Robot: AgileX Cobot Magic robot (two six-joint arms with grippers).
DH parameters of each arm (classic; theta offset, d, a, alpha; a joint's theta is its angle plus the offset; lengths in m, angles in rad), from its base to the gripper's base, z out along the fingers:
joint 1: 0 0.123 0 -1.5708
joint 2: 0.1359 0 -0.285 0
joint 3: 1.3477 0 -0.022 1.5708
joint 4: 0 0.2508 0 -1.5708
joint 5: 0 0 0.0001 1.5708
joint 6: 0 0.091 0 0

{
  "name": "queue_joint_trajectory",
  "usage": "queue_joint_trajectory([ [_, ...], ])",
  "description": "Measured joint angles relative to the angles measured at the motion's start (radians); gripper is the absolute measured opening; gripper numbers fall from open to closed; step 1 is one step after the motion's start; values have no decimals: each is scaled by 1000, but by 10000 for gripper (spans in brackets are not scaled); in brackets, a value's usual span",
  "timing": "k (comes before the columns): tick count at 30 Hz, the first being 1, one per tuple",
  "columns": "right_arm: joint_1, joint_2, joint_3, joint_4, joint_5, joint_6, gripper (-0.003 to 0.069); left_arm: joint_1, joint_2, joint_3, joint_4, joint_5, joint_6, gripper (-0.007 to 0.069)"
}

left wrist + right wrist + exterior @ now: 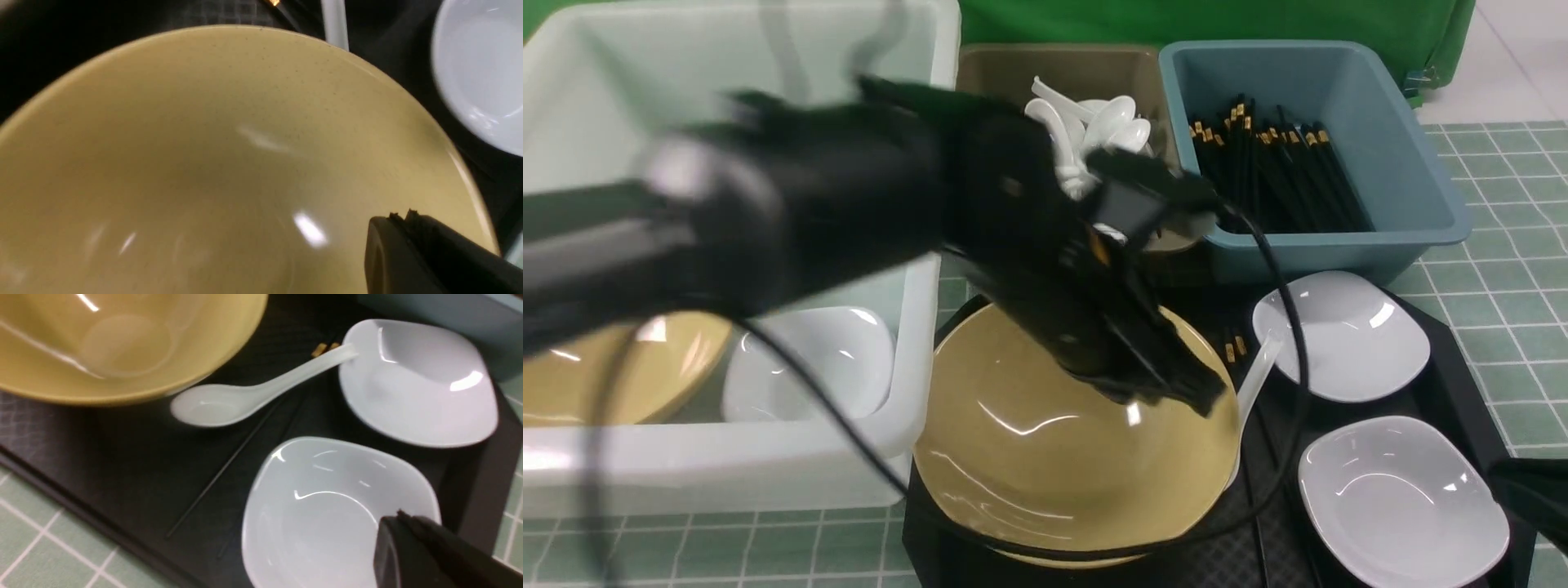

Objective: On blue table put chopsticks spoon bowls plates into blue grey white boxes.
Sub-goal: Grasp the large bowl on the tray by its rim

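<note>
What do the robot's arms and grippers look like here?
The left arm is bulky matte black with a silver-grey joint band, a boxy wrist camera, a small orange mark and a black cable. The left gripper ends in tapered black jaws. Of the right gripper only a black tip shows.

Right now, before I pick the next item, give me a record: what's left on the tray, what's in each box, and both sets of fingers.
on black tray: large tan bowl, soup spoon, loose chopsticks, far plate, near plate
white box: second tan bowl, white plate
grey box: pile of spoons
blue box: bundled chopsticks
left fingers: shut, empty, above the large tan bowl
right fingers: shut, empty, above the near plate
</note>
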Motion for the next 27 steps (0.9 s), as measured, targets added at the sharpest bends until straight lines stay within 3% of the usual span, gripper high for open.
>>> queue_joint_trajectory([
  [6, 13, 0, 1, 4, -10, 0, 36, -45, 169, -55, -88, -26, 7, 5],
  [15, 15, 0, 1, 6, -17, 0, 36, -91, 178, -150, -158, -36, 90, 5],
  [20, 15, 0, 1, 7, -17, 0, 37, -23, 153, -230, -16, 123, 45, 30],
  [22, 15, 0, 1, 7, -17, 0, 37, 12, 148, -261, 62, 197, 17, 76],
  [23, 15, 0, 1, 7, -17, 0, 37, 48, 148, -274, 153, 234, -26, 149],
  [25, 15, 0, 1, 7, -19, 0, 37, 64, 148, -274, 200, 242, -50, 192],
  [27, 15, 0, 1, 7, -30, 0, 37, 94, 150, -274, 298, 247, -105, 290],
])
